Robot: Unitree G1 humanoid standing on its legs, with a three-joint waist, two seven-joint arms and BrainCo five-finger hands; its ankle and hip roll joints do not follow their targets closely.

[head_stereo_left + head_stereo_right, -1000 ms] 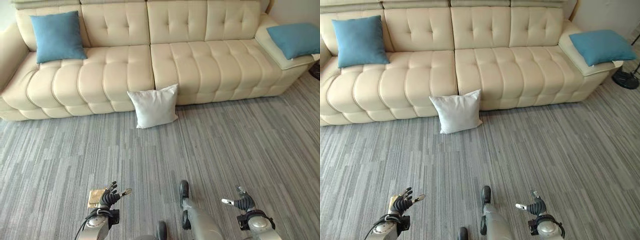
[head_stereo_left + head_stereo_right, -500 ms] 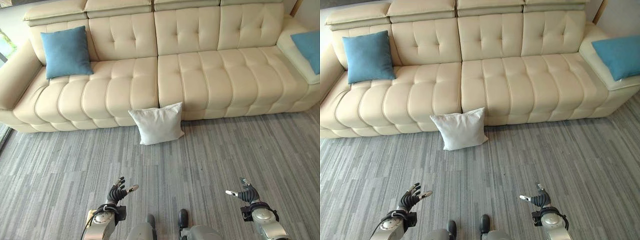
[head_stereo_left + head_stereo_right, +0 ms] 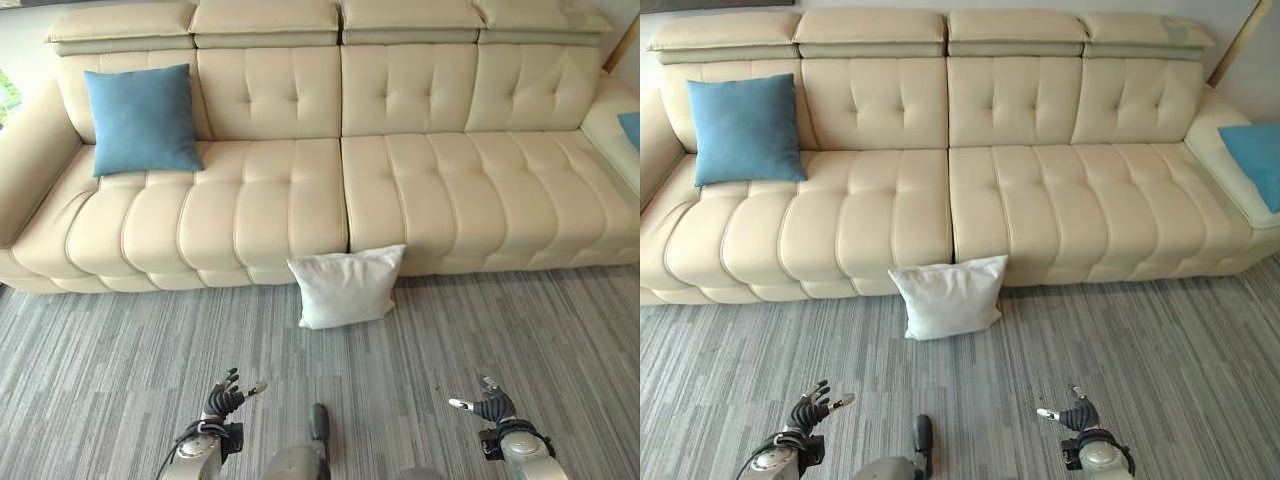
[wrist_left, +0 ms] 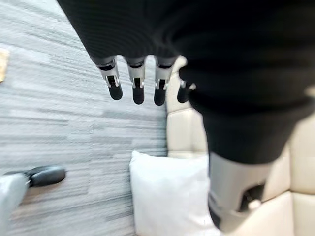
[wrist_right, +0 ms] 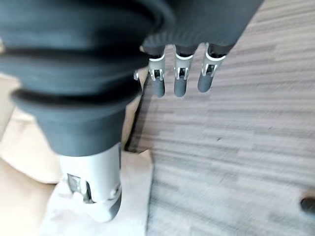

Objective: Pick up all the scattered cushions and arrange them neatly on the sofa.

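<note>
the white cushion (image 3: 345,288) stands on the grey carpet (image 3: 120,340) at twelve o'clock from the robot, leaning against the front of the cream sofa (image 3: 300,190) near the seat seam. one blue cushion (image 3: 140,120) is propped at the sofa's ten o'clock end; a second blue cushion (image 3: 1255,160) lies on the arm at two o'clock. the left hand (image 3: 225,397) and right hand (image 3: 487,407) hang low, well short of the white cushion, fingers straight and relaxed, holding nothing. risks: reaching from this far could tip the soft cushion flat, and a one-sided pinch would let it sag and slip free.
</note>
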